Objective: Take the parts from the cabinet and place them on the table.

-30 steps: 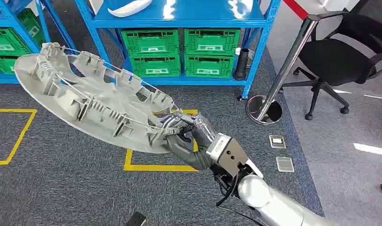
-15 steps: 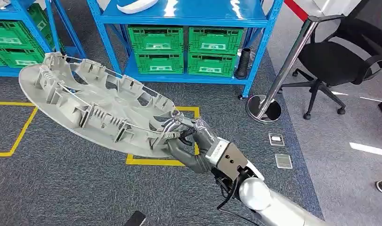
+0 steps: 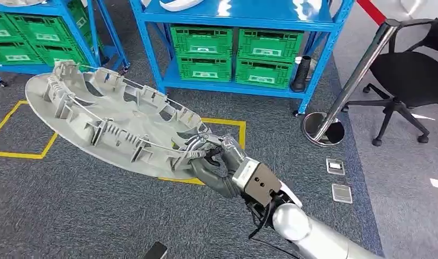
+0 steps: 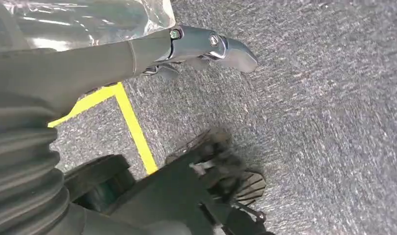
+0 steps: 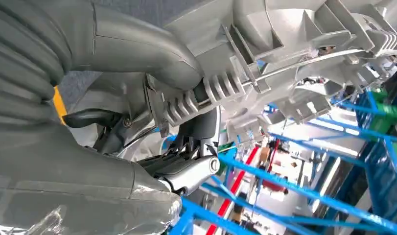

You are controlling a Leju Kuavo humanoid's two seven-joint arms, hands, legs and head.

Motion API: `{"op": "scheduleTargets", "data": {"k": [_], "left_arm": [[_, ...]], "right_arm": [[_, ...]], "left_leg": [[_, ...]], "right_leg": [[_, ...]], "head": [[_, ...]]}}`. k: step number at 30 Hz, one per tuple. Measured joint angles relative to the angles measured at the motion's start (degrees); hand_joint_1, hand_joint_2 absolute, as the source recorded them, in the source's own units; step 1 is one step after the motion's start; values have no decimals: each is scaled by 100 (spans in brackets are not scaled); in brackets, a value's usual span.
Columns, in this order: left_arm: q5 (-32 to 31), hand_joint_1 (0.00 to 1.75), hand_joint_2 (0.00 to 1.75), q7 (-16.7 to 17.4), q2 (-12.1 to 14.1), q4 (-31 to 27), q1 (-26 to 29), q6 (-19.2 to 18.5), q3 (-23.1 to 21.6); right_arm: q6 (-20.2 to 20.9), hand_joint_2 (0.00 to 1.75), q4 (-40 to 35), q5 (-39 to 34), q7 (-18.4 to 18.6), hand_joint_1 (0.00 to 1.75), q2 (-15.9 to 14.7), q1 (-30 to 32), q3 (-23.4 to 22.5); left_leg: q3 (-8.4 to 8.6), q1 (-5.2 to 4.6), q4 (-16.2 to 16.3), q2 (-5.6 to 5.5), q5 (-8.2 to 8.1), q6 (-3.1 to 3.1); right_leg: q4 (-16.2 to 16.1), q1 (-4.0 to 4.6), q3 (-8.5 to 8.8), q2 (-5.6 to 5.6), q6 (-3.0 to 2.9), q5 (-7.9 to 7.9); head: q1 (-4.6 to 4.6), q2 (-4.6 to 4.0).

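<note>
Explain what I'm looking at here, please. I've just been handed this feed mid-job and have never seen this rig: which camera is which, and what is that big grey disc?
The wide picture comes from the robot's head, looking forward and down at a grey carpet with yellow floor tape. The silver arm coming in from the lower right is the robot's right arm. Its right hand grips the rim of a large grey plastic wheel cover, ribbed inner side up, held tilted above the floor.

Behind stand blue shelves with green crates, and to the right a metal post and a black office chair.

The other two pictures come from cameras at the wrists and are turned. The right wrist one shows the grip on the cover's rim close up. The left wrist one shows the left hand hanging over the carpet, holding nothing.
</note>
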Motion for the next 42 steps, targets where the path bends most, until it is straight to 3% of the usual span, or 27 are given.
{"op": "scheduleTargets", "data": {"k": [1, 2, 5, 7, 8, 10, 11, 12, 14, 15, 16, 20, 21, 22, 23, 25, 26, 28, 30, 31, 32, 35, 36, 38, 39, 41, 42], "left_arm": [[-2, 0, 175, 0, 0, 0, -16, -2, 0], [-9, 0, 175, 0, -2, -2, -32, -2, -2], [-9, 0, 175, 0, 4, 0, -8, -2, -2], [-13, 0, 175, 0, 0, -2, -18, -2, -9], [-13, 0, 175, 0, -2, -2, -33, -2, -9], [-15, 0, 175, 0, -4, -2, -36, -2, -15], [-15, 0, 175, 0, 0, 0, -29, -2, -17], [-24, 0, 175, 0, 2, 0, -25, 7, -20], [-48, 0, 175, 0, -2, 0, -28, 46, -24], [-70, 0, 175, 0, -4, -2, -30, 98, -24], [-99, 0, 175, 0, -7, -2, -38, 138, -28], [-193, 0, 175, 0, -7, 0, -6, 295, -63], [-214, 0, 175, 2, 11, 2, 16, 350, -74], [-236, 0, 175, 0, 2, 2, 18, 381, -81], [-242, 0, 175, 0, 2, 2, 2, 410, -83], [-251, 0, 175, 0, 0, 2, -20, 422, -94], [-254, 0, 175, 0, 0, 2, -18, 426, -109], [-247, 0, 175, 0, 2, 2, 7, 411, -129], [-234, 0, 175, 2, 11, 2, 10, 400, -131], [-223, 0, 175, 0, 20, 2, -1, 396, -131], [-217, 0, 175, 0, 22, 2, -20, 391, -133], [-192, 0, 175, 0, 35, 4, 1, 391, -136], [-188, 0, 175, 0, 42, 4, 21, 396, -136], [-175, 0, 175, -9, 42, 4, 37, 398, -136], [-171, 0, 175, -15, 39, 4, 30, 398, -136], [-166, 0, 175, -17, 37, 2, 26, 398, -136], [-160, 0, 175, -15, 39, 4, 34, 398, -136]], "right_arm": [[0, 175, 0, 0, -2, 175, 0, -1, -2], [-2, 175, 0, 2, -2, 175, -2, -4, -4], [0, 175, 0, 2, 0, 175, 0, -13, -2], [13, 175, 0, 2, 0, 175, -2, -22, -2], [13, 175, 2, 2, 0, 175, -4, -16, -2], [15, 175, 9, 2, 0, 175, -7, 4, 0], [15, 175, 15, 2, 2, 175, -9, 15, 0], [17, 175, 20, 2, 13, 175, -11, 27, 0], [33, 175, 22, 2, 22, 175, -11, 30, 0], [33, 175, 22, 2, 22, 175, -11, 30, 0], [33, 175, 24, 0, 24, 175, -9, 40, 2], [0, 175, 26, 2, 35, 175, -13, 68, -2], [-9, 175, 28, 2, 44, 175, -9, 70, -4], [-13, 175, 26, 2, 42, 175, -2, 95, -4], [-13, 175, 26, 2, 39, 175, -2, 98, -2], [-24, 175, 28, 2, 39, 175, -4, 109, -7], [-31, 175, 28, 2, 42, 175, -4, 135, -9], [-35, 175, 28, 2, 55, 175, -4, 195, -9], [-37, 175, 28, 2, 74, 175, -4, 213, -9], [-39, 175, 28, 2, 88, 175, -4, 215, -11], [-44, 175, 26, 2, 89, 175, -9, 220, -26], [-57, 175, 26, 17, 94, 175, -9, 235, -57], [-57, 175, 26, 33, 96, 175, -9, 238, -57], [-53, 175, 17, 42, 98, 175, -11, 243, -66], [-50, 175, 17, 42, 98, 175, -15, 256, -68], [-50, 175, 17, 42, 98, 175, -17, 296, -70], [-48, 175, 17, 42, 101, 175, -17, 313, -70]], "left_leg": [[39, -73, -103, 153, -72, 30], [27, -68, -166, 126, -89, 104], [-22, -68, -193, -42, -34, 193], [-29, -8, -221, -137, 19, 256], [-39, -1, -220, -185, 26, 268], [-52, -2, -214, -302, 36, 278], [-52, -3, -209, -368, 37, 275], [-51, -2, -202, -446, 38, 274], [-52, 3, -168, -612, 30, 257], [-64, 13, -140, -680, 16, 234], [-114, 0, -114, -739, 21, 191], [-255, 65, -124, -1014, 117, 35], [-271, 49, -94, -909, 59, 17], [-314, 5, 29, -549, -50, -24], [-459, 13, 350, -356, -251, -60], [-811, 34, 1150, -284, -594, -103], [-917, 39, 1399, -283, -639, -119], [-778, 49, 1165, -276, -391, -131], [-275, 49, 255, -186, 80, -114], [-141, 18, -42, 31, 47, -87], [-104, -37, -161, 66, 51, -15], [-177, -45, -115, -66, 48, 96], [-156, -13, -158, -127, 78, 148], [-163, 20, -163, -199, 96, 190], [-170, 20, -162, -242, 101, 215], [-181, 4, -159, -358, 109, 230], [-180, -4, -157, -434, 110, 231]], "right_leg": [[25, 45, -14, -43, 24, -11], [37, 54, -49, -82, 53, -2], [17, 54, -32, -252, 123, 11], [298, 23, -150, 134, 184, -275], [710, 8, -321, 267, 197, -502], [1565, -2, -699, 344, 224, -840], [1759, -3, -787, 345, 233, -835], [1657, -5, -735, 347, 232, -689], [810, -24, -346, 438, 204, -155], [316, -47, -131, 679, 187, 78], [226, -75, -68, 992, 160, -10], [83, -43, -64, 755, 91, -25], [15, -101, -31, 643, 41, 8], [-18, -89, -3, 576, 24, 17], [-21, -75, 5, 473, -15, 16], [-11, -67, 6, 294, -34, 3], [-11, -67, 6, 202, -30, -2], [0, -68, 6, 54, -18, -15], [19, -70, 15, -84, 18, -43], [19, -55, 21, -127, 50, -57], [56, 1, 4, -188, 81, -68], [23, 1, 28, -339, 155, -54], [28, -1, 35, -360, 197, -89], [412, -32, -133, 159, 239, -398], [845, -33, -334, 272, 241, -619], [1648, -27, -726, 348, 233, -893], [1784, -27, -805, 351, 220, -848]], "head": [[-2, 0], [2, 0], [-4, 0], [11, 0], [33, 0], [46, 0], [50, 0], [48, 0], [50, 0], [52, 0], [31, 0], [35, 0], [39, 0], [-24, 0], [-46, 0], [-52, 0], [-52, 0], [-52, 0], [-55, 0], [-55, 0], [-66, 0], [-33, 0], [-35, 0], [-7, 0], [26, 0], [35, 0], [35, 0]]}}
